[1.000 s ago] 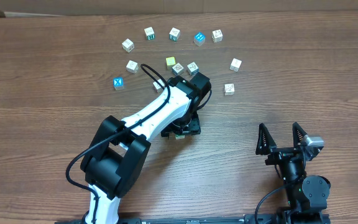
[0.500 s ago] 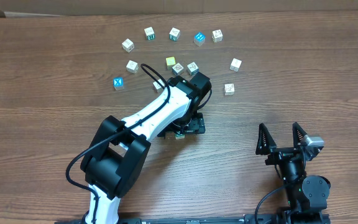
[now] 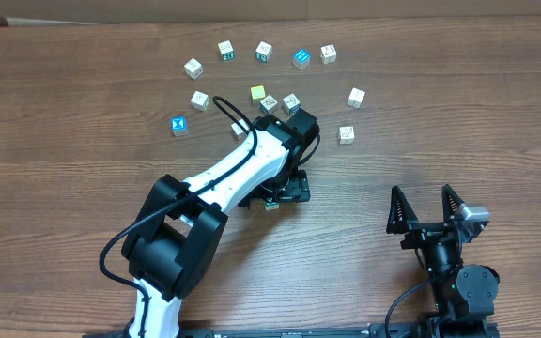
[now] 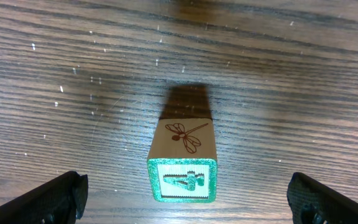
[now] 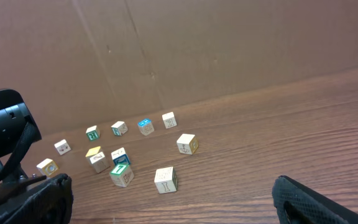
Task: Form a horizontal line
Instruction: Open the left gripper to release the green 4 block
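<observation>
Straddling: the left gripper (image 4: 184, 190) hangs spread wide over the green-faced cube (image 4: 182, 155). One dark finger (image 4: 55, 199) stands out at each side, clear of the cube, and nothing is held.
Cube position: it lies flat on the table (image 4: 42, 62) near the middle, apart from the other cubes; no row stands around it yet.
Cube faces: the top face has a teal-green border with a raised figure too unclear to read. One side is pale bare wood printed with a dragonfly, and the edges are crisp.
Handling: it looks light, stiff and hardly fragile. The smooth sides would likely twist out of an off-centre pinch.
Where to hold: the two opposite plain side faces, pads flat and centred at mid-height.
Table surface: brown wood grain, matt, flecked with pale specks. A nudged cube should slide easily.
Other cubes: the scattered cubes (image 3: 264, 51) form a loose arc farther back, among them a pale-yellow cube (image 3: 257, 93) and a blue cube marked X (image 3: 178, 125).
Right gripper (image 3: 422, 197): fingers apart and empty, parked at the near right, well away.
</observation>
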### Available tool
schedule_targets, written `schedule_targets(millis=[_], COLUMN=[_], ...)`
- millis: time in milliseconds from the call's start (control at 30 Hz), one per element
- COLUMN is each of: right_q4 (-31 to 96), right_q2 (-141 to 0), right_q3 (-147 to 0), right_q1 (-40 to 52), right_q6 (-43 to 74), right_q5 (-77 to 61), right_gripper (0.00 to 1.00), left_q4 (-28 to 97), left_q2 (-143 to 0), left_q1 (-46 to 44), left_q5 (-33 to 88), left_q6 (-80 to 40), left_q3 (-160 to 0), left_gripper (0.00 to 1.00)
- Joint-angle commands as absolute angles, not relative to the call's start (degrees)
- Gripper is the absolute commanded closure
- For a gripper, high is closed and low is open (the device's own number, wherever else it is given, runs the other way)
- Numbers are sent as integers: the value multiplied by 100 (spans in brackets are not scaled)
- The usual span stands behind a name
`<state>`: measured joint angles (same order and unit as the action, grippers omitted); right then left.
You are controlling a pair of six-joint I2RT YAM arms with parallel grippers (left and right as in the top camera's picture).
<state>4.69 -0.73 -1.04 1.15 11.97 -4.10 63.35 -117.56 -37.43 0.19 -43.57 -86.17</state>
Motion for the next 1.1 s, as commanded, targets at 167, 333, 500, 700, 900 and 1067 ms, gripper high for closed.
schedule_targets(millis=[167, 333, 500, 700, 900, 1067], right_q4=[443, 443, 443, 443, 443, 443], right_q2=[-16, -16, -16, -16, -16, -16], right_q3=[-47, -47, -47, -47, -47, -47], right_q1=[99, 99, 99, 99, 99, 99], right_q6=[1192, 1192, 1192, 1192, 1192, 1192], right_q5=[-419, -416, -416, -416, -416, -416], right_gripper=[0, 0, 0, 0, 0, 0], left_q4=[6366, 6370, 6355, 6333, 6340, 6613], left_q2=[-11738, -11738, -11738, -11738, -11736, -11730], left_q1=[-3750, -3750, -3747, -3747, -3739, -3542], left_q5=[-40, -43, -43, -43, -40, -40], left_q6=[-4412, -4370, -4372, -4370, -4372, -4189], left_q3=[-8560, -8560, -8560, -8560, -8604, -9118], left_gripper=[1, 0, 1, 0, 1, 0])
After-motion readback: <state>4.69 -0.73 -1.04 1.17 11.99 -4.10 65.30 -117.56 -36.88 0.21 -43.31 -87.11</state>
